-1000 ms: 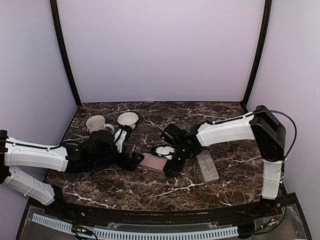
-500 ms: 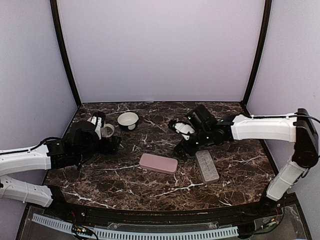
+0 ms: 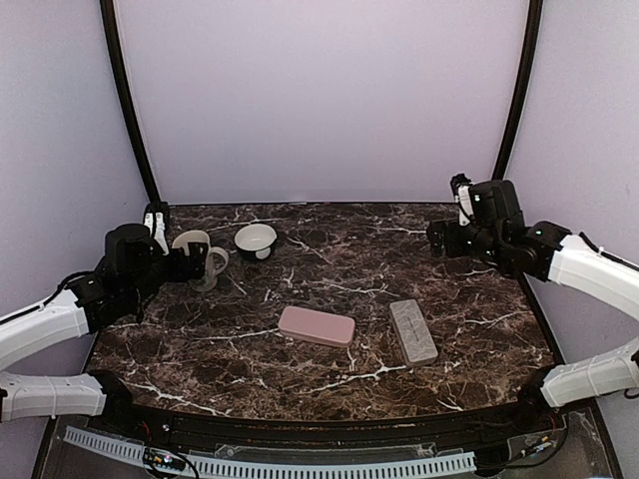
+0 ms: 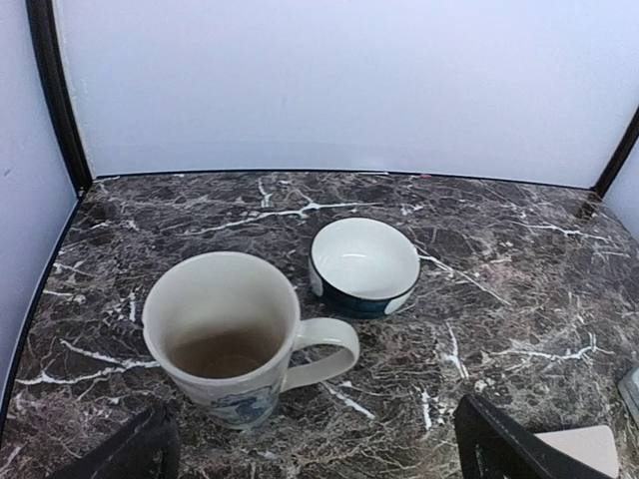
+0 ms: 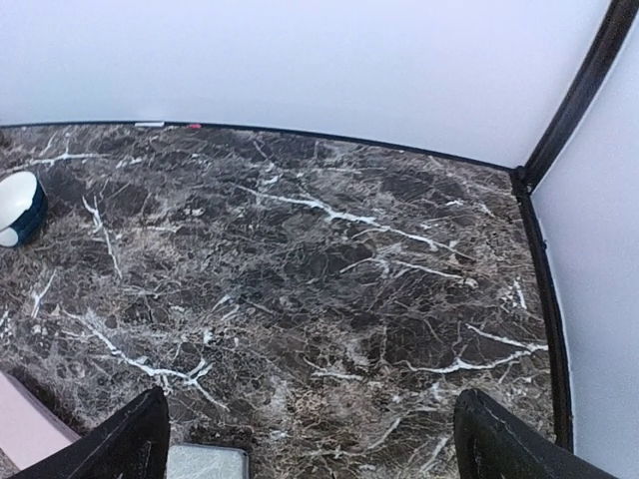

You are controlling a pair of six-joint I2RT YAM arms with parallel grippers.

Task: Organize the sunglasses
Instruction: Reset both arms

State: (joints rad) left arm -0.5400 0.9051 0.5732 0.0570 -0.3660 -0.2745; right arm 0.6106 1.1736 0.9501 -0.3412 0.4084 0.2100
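Note:
The sunglasses are out of view in every camera. A pink oblong case [image 3: 317, 325] lies shut at the table's middle, and a grey case [image 3: 413, 330] lies shut to its right. My left gripper [image 3: 193, 263] hovers at the back left beside a mug and is open with nothing in it; the left wrist view has that gripper [image 4: 318, 445] spread wide with the mug and a white bowl beyond it. My right gripper [image 3: 443, 239] hangs open at the back right, far from both cases. In the right wrist view this gripper [image 5: 312, 439] is empty, with the grey case's corner [image 5: 205, 462] just below it.
A cream mug [image 4: 222, 319] with a brownish bottom stands at the back left. A white bowl with a dark outside [image 4: 364, 264] sits right of it. Black corner posts and pale walls enclose the dark marble table [image 3: 329, 249].
Both arms have pulled away from the pink case at the middle: the left back to the mug, the right to the back right corner. The pink case now lies alone and shut.

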